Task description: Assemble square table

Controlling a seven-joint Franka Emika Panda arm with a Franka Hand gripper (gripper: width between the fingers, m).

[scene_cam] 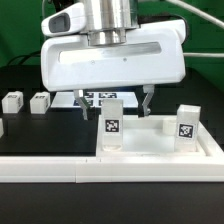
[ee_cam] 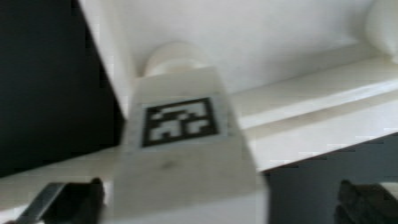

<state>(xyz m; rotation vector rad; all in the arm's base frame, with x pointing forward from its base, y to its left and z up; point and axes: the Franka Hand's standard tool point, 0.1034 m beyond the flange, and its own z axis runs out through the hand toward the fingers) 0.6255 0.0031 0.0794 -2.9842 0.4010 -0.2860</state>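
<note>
**A:** The square table's slab (scene_cam: 150, 148) lies near, toward the exterior view's right of the worktop (scene_cam: 30, 130). A leg (scene_cam: 112, 122) stands on it, long axis vertical, tag facing the exterior view.

**B:** Above, the end effector (scene_cam: 116, 104) gapes, gripping nothing. Risk?

**A:** If poorly seated, a nudge could tilt the leg.

Exterior view: the gripper (scene_cam: 115, 104) body fills the upper centre and runs off the top edge, so I cannot see the arm above it. It hides most of the marker board (scene_cam: 100, 96). I see only a strip with tag fragments between the fingers (scene_cam: 148, 100).

At the left edge, mid-height, a white block (scene_cam: 2, 128) is cut off and I cannot identify it. The tags on the two small legs (scene_cam: 40, 101) at centre left are too small to read.

Wrist view: the leg (ee_cam: 178, 130) is blurred and its tag is soft. Both fingertips (ee_cam: 63, 200) are clipped by the frame edge.
</note>
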